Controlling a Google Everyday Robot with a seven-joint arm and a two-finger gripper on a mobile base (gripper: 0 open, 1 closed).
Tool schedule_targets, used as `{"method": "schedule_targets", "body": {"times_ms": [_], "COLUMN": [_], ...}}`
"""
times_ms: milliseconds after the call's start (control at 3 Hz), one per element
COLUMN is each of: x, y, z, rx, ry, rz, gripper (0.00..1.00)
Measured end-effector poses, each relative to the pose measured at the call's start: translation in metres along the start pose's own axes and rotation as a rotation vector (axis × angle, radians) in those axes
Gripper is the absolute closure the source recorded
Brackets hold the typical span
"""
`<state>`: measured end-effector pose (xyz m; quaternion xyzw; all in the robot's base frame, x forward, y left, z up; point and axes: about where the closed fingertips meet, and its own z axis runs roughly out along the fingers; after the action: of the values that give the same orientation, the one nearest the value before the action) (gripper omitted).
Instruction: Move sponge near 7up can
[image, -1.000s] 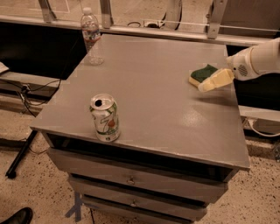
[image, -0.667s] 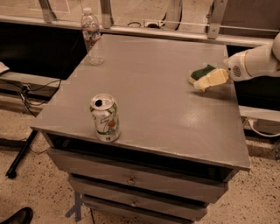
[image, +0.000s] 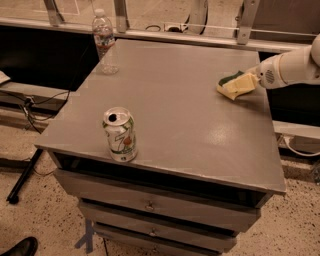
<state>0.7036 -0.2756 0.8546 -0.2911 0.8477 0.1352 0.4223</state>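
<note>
The sponge (image: 228, 80), dark green on top over pale yellow foam, lies near the right edge of the grey table (image: 185, 100), toward the back. My gripper (image: 240, 85) reaches in from the right on the white arm (image: 292, 67) and sits right at the sponge, covering its right part. The 7up can (image: 120, 135), white and green with an open silver top, stands upright near the table's front left edge, far from the sponge.
A clear plastic water bottle (image: 104, 41) stands at the table's back left corner. Drawers (image: 150, 205) sit under the tabletop. A rail with metal posts (image: 245, 22) runs behind the table. A dark shoe (image: 20, 247) shows at the bottom left.
The gripper and sponge have stayed almost in place at the right edge, with only a slight shift. The can and bottle have not moved.
</note>
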Motion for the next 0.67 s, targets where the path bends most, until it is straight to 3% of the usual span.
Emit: {"method": "schedule_targets", "body": {"times_ms": [333,667], "x": [-0.002,-0.014], "y": [0.013,0.040], "z": [-0.006,-0.027], "rx": [-0.042,-0.108], "ry": [0.000,-0.017], "rz": [0.008,-0.035], "gripper": [0.63,0.87]}}
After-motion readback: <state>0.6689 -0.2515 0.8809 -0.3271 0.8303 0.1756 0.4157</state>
